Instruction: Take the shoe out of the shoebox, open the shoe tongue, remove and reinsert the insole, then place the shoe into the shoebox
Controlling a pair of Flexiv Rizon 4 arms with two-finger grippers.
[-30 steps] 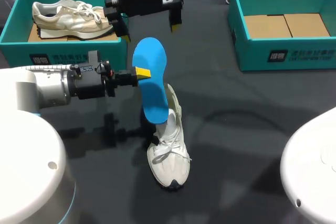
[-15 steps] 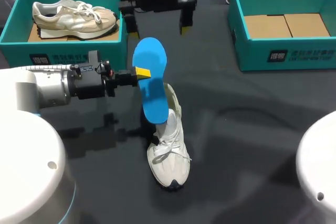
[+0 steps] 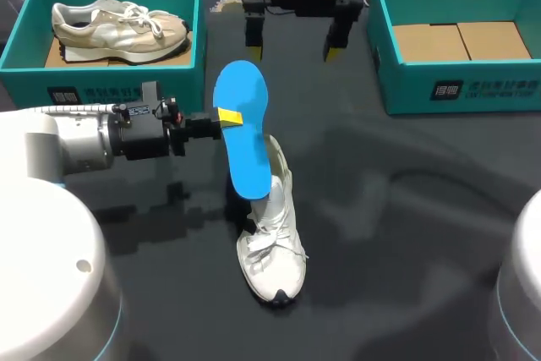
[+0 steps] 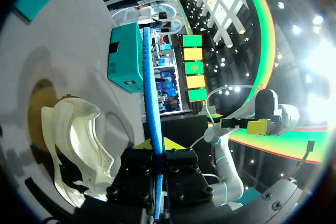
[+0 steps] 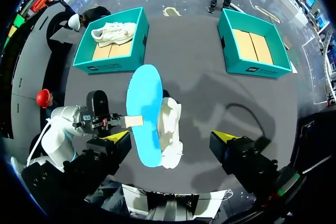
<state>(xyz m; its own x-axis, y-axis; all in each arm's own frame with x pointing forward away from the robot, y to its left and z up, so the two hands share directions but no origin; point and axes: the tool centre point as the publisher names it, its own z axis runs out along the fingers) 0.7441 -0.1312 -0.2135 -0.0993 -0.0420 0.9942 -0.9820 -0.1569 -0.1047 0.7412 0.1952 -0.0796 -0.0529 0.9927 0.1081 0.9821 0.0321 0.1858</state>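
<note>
Pinching the insole (image 3: 245,141) by its edge, the left gripper (image 3: 226,117) holds it upright at mid-table (image 3: 406,209), lower end by the heel of the shoe (image 3: 272,234), which lies toe near. Right gripper (image 3: 294,42) hangs at the far side, fingers wide apart, between the left box (image 3: 118,82) and right box (image 3: 456,90)

I work in a big exhibition hall: bright display screens (image 4: 192,67) ring my dark tabletop (image 3: 406,209) and teal shoeboxes (image 3: 118,86).

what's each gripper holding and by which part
Left gripper holds the insole by its side edge, nearer its upper end. Right gripper is open, holding nothing.
</note>
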